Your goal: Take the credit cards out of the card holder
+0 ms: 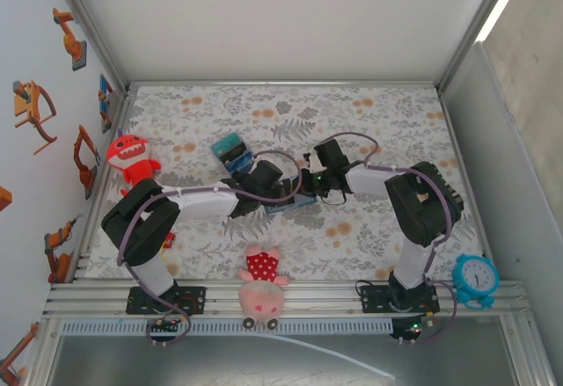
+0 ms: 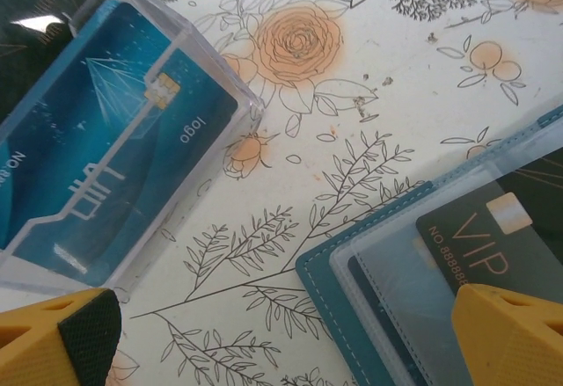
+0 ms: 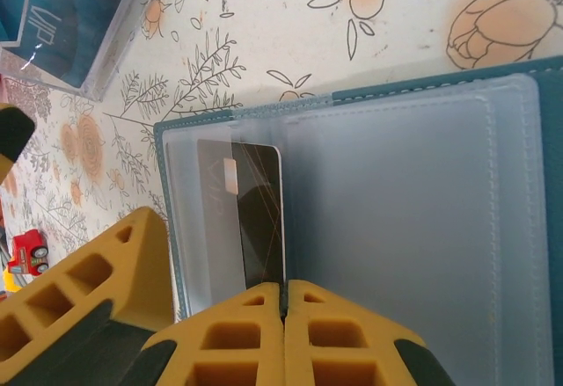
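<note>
**Drawing a card from the open card holder: grip set, pull not yet made**

*Top external.* The card holder lay open on the floral tablecloth. The left gripper was at the holder's left side and the right gripper at its right. A clear box of cards stood just beyond the holder's far-left corner. The state of the fingers could not be told here.

*Left wrist.* The left gripper's fingers were spread wide and held nothing. One hung over the holder's corner and the other lay toward the clear box. A dark card marked VIP showed at the holder's frosted sleeve.

*Right wrist.* The right gripper's fingers were pressed together on the near corner of the dark card. The card lay partly out of its sleeve, toward the holder's spine.

*Judgement.* The step in hand appeared to be sliding this card free. A good pull would run flat along the sleeve opening, with a left finger pressing the holder's cover down. A lift or skewed pull would likely drag the light holder along, or let the corner pinch slip.
</note>
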